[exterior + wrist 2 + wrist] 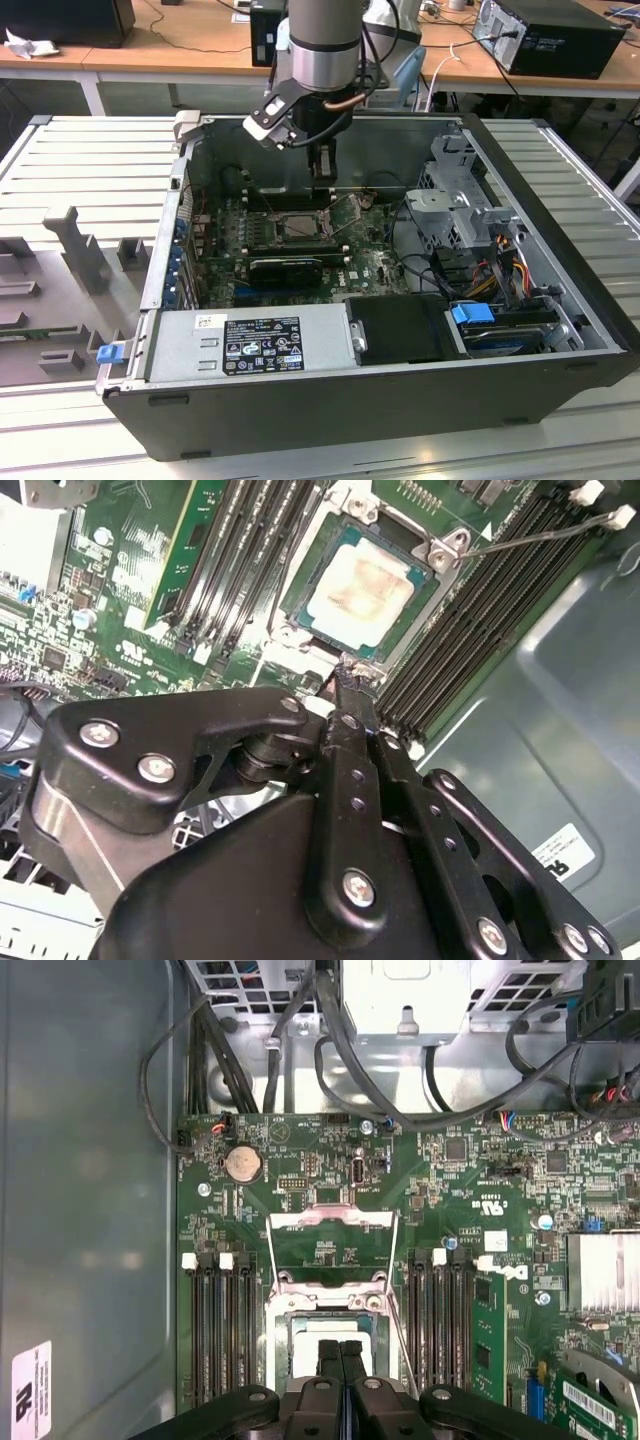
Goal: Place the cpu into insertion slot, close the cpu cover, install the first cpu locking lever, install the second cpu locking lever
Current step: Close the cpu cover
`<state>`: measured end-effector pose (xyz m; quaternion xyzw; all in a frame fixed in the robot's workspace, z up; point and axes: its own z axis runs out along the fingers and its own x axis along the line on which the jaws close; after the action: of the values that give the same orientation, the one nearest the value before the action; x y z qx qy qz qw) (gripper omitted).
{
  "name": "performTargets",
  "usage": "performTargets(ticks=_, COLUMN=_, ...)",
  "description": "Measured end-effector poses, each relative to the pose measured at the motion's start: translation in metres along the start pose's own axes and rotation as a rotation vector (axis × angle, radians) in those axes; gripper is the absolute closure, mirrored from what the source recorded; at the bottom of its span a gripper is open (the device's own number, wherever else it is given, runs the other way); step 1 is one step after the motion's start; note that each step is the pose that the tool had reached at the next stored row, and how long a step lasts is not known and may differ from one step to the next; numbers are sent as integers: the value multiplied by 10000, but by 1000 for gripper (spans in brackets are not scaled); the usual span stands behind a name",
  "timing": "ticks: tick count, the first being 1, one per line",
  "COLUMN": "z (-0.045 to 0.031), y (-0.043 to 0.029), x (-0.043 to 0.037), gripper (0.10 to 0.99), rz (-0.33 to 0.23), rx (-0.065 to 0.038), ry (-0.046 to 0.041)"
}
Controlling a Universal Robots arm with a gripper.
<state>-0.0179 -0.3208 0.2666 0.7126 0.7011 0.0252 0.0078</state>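
The cpu lies flat in the insertion slot on the green motherboard, its silvery-beige top showing. The cpu cover stands swung open on the far side of the slot, with the board visible through its cut-out. Two thin wire levers run unlatched along the slot's sides. My gripper is shut with nothing seen between its fingers, and its tips hang just over the slot's edge and the cpu. In the exterior view the gripper reaches down inside the case above the slot.
Black memory slots flank the slot on both sides. Black cables hang past the board's far edge. The case wall stands close by. A power supply and drive cage fill the rest of the case.
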Motion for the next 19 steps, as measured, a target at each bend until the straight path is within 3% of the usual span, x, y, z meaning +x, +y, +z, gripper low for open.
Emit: performTargets(ticks=19, z=6, y=126, x=2, gripper=980, rz=0, rx=1, ry=1)
